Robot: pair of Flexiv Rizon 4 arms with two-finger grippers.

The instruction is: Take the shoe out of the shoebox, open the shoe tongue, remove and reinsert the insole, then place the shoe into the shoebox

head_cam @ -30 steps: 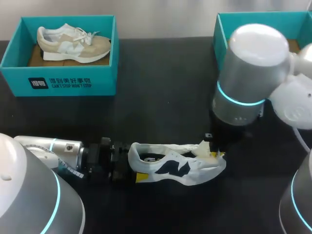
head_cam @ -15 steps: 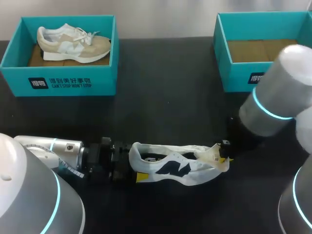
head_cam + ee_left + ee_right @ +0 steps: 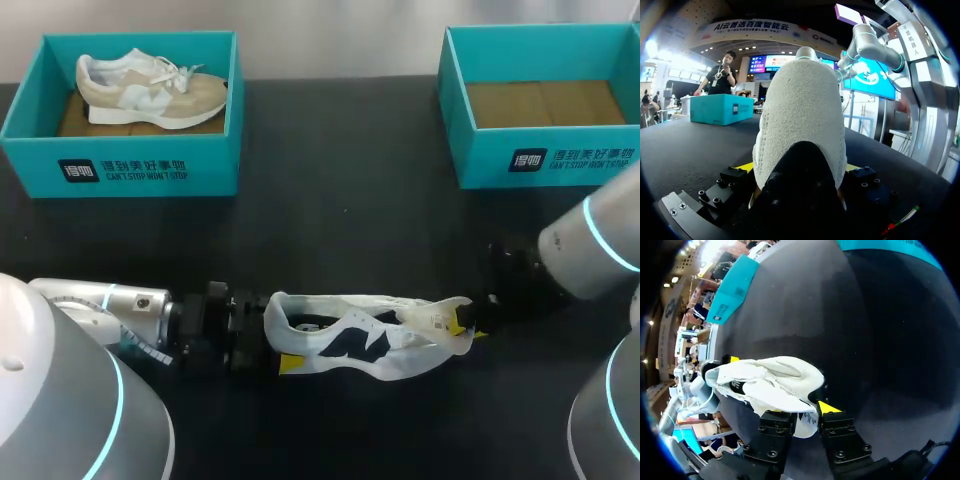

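With right gripper (image 3: 470,322) pinched on the tongue (image 3: 435,318) of the white fabric trainer with navy side mark (image 3: 350,345), left gripper (image 3: 800,170) clamped round its heel (image 3: 275,318): held stretched between both. Risks slipping off the thin tongue if pulled harder, or dragging the heel loose.

You have a black matte table (image 3: 340,190) under everything here. At its far left stands an open teal cardboard shoebox (image 3: 120,168), and at its far right you see a second teal cardboard shoebox (image 3: 545,160) of the same kind; the two are well apart. In the near middle lies a white fabric sneaker (image 3: 350,335) with dark blue side marks, its heel toward the robot's left, its toe toward the right.
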